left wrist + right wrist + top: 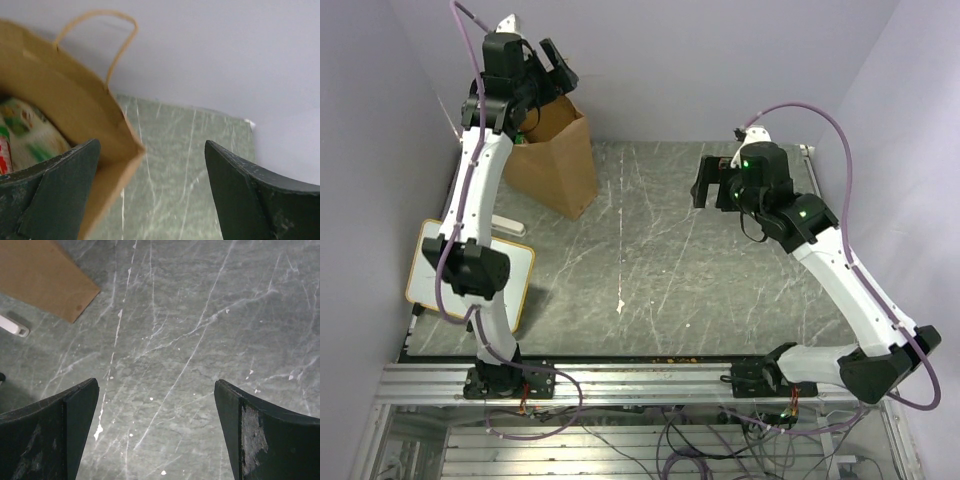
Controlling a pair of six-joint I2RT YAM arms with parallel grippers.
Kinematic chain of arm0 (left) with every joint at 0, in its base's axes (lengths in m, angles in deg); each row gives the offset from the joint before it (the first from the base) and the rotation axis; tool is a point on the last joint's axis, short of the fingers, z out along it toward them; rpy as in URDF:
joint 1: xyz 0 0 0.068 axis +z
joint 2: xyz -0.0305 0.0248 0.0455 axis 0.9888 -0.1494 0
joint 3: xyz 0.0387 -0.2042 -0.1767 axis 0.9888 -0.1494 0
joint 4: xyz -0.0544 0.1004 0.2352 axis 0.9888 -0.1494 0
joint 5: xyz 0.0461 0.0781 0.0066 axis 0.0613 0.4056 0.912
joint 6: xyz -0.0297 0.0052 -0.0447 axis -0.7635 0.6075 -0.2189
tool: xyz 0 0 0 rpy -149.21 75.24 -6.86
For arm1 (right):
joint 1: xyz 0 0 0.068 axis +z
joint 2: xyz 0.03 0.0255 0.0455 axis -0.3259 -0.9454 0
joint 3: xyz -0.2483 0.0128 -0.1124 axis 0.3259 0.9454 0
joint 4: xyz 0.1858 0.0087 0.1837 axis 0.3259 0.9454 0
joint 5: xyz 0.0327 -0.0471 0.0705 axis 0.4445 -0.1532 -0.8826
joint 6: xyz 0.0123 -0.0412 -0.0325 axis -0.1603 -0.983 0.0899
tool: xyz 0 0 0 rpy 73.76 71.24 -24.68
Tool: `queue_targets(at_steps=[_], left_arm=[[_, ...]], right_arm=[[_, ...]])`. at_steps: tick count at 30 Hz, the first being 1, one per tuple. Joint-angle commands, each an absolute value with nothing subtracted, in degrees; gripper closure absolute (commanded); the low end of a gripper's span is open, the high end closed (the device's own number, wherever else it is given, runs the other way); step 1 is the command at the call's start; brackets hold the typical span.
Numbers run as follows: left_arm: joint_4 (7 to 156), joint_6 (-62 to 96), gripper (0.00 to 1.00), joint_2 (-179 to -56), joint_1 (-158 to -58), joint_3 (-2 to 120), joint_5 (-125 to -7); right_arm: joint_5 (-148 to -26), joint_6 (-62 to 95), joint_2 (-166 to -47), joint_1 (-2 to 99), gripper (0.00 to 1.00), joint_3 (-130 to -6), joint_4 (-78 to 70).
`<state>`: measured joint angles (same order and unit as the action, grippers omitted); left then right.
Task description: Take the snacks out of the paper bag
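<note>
A grey-green marbled table (670,270) sits between pale lilac walls. From the top camera, the left claw (542,62) hangs spread wide over the mouth of the paper bag (555,160), which stands upright directly beneath it. The right claw (715,190), spread as well, hovers over bare table with the bag well off to its side. A whiteboard (425,265) lies near the left arm's base.

On the left wrist camera, the bag's open corner (125,150) sits between the spread fingers. A green-white packet (30,135) lies inside, just beside the left finger (60,190), and a string handle (120,45) loops above.

On the right wrist camera, the fingers (65,425) stand wide apart with nothing in them. The bag's side (45,275) is ahead and to the left, and a small white object (12,326) lies near it.
</note>
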<state>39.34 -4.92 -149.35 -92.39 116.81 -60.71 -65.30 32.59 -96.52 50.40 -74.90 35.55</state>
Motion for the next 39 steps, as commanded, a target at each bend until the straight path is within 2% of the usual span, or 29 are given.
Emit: queue_targets(at_steps=[1, 6, 10, 16, 21, 27, 31, 34, 36, 39], left_arm=[[50.2, -1.3, 0.04, -155.3, -90.2, 123.3, -60.2], [62.3, 1.5, 0.07, -160.4, -89.0, 123.1, -62.6], [64.6, 1.6, 0.11, -166.6, -88.5, 130.4, -65.3], [72.1, -1.0, 0.19, -168.7, -88.5, 126.0, -69.9], [69.5, -1.1, 0.22, -172.4, -88.4, 131.0, -72.2], [70.4, -2.5, 0.33, -170.4, -88.4, 126.1, -73.6], [68.6, -2.4, 0.31, -172.6, -88.4, 129.0, -76.2], [65.6, -3.2, 0.44, -173.9, -88.4, 132.2, -78.5], [67.9, -4.7, 0.54, -171.7, -88.4, 128.7, -80.0], [70.0, -5.6, 0.75, -168.3, -88.5, 123.6, -80.7]], right_arm=[[-67.6, 27.1, -97.9, 49.8, 0.0, -76.9, 34.3], [-68.9, 25.5, -96.8, 49.5, 0.0, -74.3, 31.1], [-69.0, 24.8, -97.2, 49.3, 0.0, -74.1, 30.9], [-69.1, 25.6, -96.9, 49.1, 0.0, -74.0, 31.3], [-69.4, 26.5, -96.5, 49.0, 0.0, -74.8, 32.0], [-69.3, 28.2, -95.4, 49.0, 0.0, -75.0, 32.3], [-69.7, 29.4, -95.1, 49.0, 0.0, -75.2, 32.3], [-70.5, 29.7, -95.1, 49.0, 0.0, -75.4, 32.5], [-71.1, 29.9, -94.9, 49.0, 0.0, -75.7, 32.8], [-70.8, 30.7, -94.1, 49.0, 0.0, -75.2, 32.8]])
